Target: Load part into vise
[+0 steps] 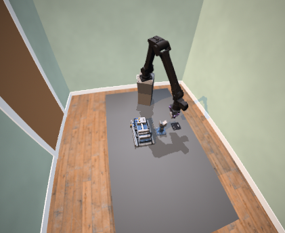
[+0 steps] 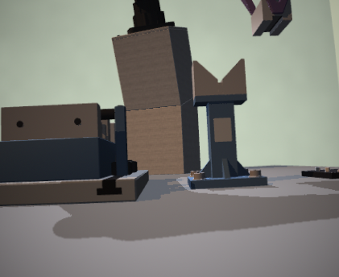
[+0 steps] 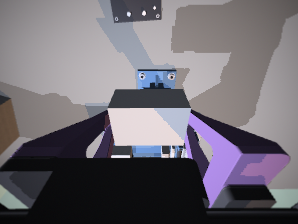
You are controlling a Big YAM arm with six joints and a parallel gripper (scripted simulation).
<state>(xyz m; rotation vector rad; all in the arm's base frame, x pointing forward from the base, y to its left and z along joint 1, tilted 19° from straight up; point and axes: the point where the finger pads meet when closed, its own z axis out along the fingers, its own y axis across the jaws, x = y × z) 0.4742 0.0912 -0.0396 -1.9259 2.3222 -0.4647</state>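
Note:
My gripper [image 1: 174, 114] [image 3: 149, 112] is shut on the part, a pale block [image 3: 137, 125] [image 2: 262, 19]. It holds the part in the air, above and to the right of the V-block [image 2: 202, 86] [image 1: 162, 124] in the exterior view. A dark groove shows on the part's lower side there; the slot is not seen in the wrist view. The infeed plate [image 1: 176, 126] [image 2: 330, 174] [image 3: 136, 11] has no block on it. The vise [image 1: 143, 128] [image 2: 49, 122] stands left of the V-block; its low bars and work stop cannot be made out clearly.
The V-block stands on a blue post [image 2: 221, 155] with a bolted base [image 2: 230, 182] [image 3: 156, 79], between vise and infeed plate. The arm's pedestal [image 1: 145, 93] [image 2: 155, 141] stands behind them. The vise's base plate [image 2: 61, 193] reaches toward the V-block's foot.

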